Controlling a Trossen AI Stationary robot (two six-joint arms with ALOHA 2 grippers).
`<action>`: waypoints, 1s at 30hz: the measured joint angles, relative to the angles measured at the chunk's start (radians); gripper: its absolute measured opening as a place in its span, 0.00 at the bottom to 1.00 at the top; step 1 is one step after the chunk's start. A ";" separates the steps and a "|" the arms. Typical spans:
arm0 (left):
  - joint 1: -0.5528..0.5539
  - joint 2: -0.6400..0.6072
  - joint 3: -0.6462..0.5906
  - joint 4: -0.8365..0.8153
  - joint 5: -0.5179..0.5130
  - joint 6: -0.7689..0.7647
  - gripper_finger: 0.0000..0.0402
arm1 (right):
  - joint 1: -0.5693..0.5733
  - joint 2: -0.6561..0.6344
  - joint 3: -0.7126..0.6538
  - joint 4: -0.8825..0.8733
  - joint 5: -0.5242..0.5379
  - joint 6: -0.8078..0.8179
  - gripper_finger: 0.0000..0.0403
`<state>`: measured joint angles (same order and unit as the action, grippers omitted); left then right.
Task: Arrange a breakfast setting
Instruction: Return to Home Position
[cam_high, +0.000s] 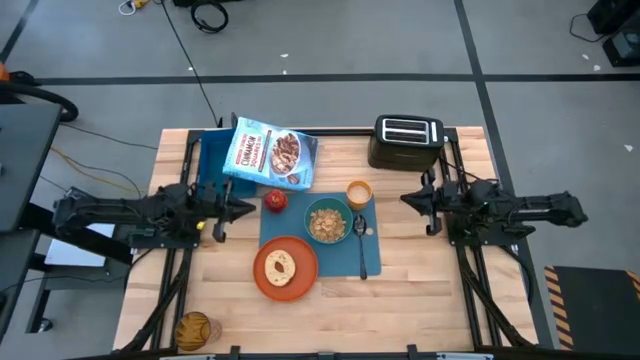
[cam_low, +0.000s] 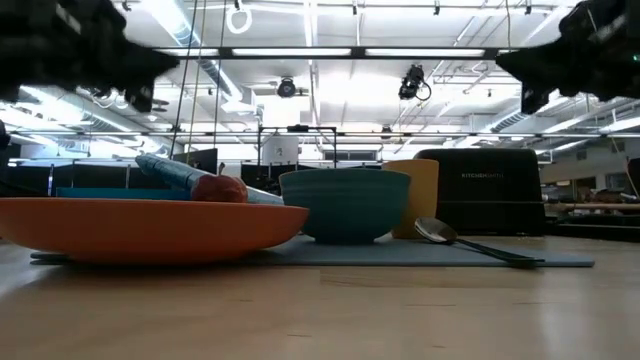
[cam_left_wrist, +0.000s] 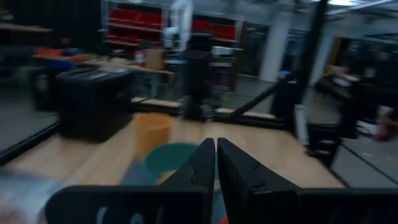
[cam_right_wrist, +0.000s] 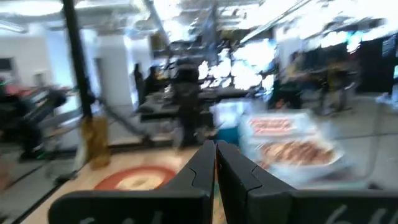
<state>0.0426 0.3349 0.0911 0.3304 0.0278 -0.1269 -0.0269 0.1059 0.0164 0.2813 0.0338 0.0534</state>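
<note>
High view: bowl (cam_high: 311, 211), spoon (cam_high: 361, 245) and plate (cam_high: 262, 279) with bread (cam_high: 280, 266) sat on the placemat (cam_high: 373, 262) at the middle of the table (cam_high: 425, 295), cup (cam_high: 359, 193) and apple (cam_high: 275, 200) at its corners nearest the toaster (cam_high: 405, 140), cereal bag (cam_high: 268, 155) beyond. Left gripper (cam_high: 240, 208) and right gripper (cam_high: 410, 199), fingers pressed together, hung off the mat's side edges, still moving, clear of the finished setting.

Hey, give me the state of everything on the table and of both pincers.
Teal bowl: upright, holding cereal.
Orange plate: holding the bread piece.
Cup: upright.
Cereal bag: lying partly over the blue bin.
Toaster: slots look empty.
Left pincer: shut, empty.
Right pincer: shut, empty.
</note>
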 joint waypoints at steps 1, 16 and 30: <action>0.005 -0.019 -0.026 -0.002 -0.018 -0.011 0.06 | 0.000 -0.005 -0.010 -0.013 -0.024 0.010 0.06; -0.014 -0.332 -0.083 -0.267 -0.009 0.033 0.06 | -0.001 -0.070 -0.010 -0.115 0.031 -0.025 0.06; -0.019 -0.296 -0.083 -0.275 -0.010 0.042 0.06 | 0.000 -0.025 -0.010 -0.256 0.002 0.079 0.06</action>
<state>0.0238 0.0388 0.0078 0.0554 0.0178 -0.0853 -0.0269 0.0807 0.0063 0.0249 0.0360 0.1328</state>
